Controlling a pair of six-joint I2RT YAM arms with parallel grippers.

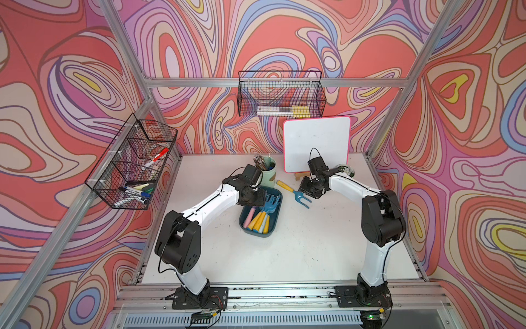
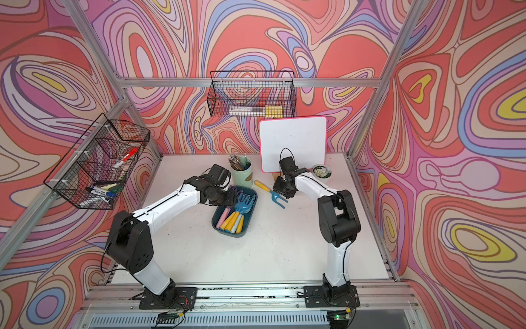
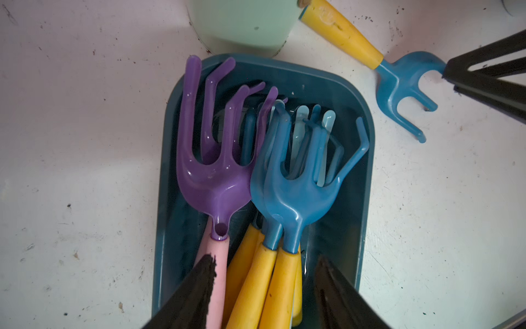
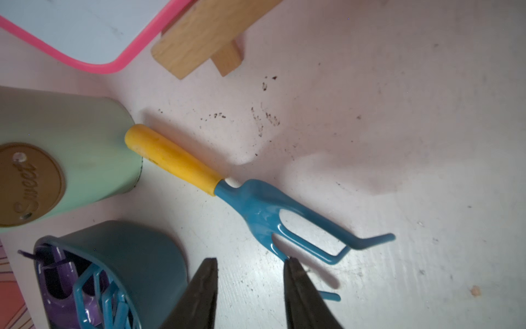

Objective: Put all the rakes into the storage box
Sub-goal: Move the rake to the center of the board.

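item: rake (image 4: 256, 205). glossy blue moulded plastic head, three thin prongs bent down at the tips, and a smooth yellow tapered handle with a rounded end. no writing can be read on it.

location: the rake lies flat on the tabletop (image 1: 284, 256), outside the box (image 1: 256, 234) and just beside its far corner on the right arm's side. the prongs point away from the box. the handle end runs toward the cup (image 4: 85, 148) behind the box; whether the two touch cannot be told.

box: shallow dark teal plastic, matte, rectangular with rounded corners. it holds a purple rake (image 3: 210, 176) with a pink handle and several blue rakes (image 3: 296, 199) with yellow handles. all heads are at the far end and the prongs overlap.

cup: pale green, smooth, cylindrical. it carries a round brown badge (image 4: 28, 185) with raised script reading "sweet".

tabletop: white, scuffed, with dark specks scattered beside the box.

right tool (image 4: 250, 262): dark tapered fingers, parted partway, nothing gripped. it sits low over the tabletop at the rake's prong end. one fingertip (image 4: 291, 266) is right at the nearest prong, which passes behind that finger and not through the gap.

left tool (image 3: 264, 270): over the middle of the box, above the rakes. the jaws stand well apart and hold nothing.
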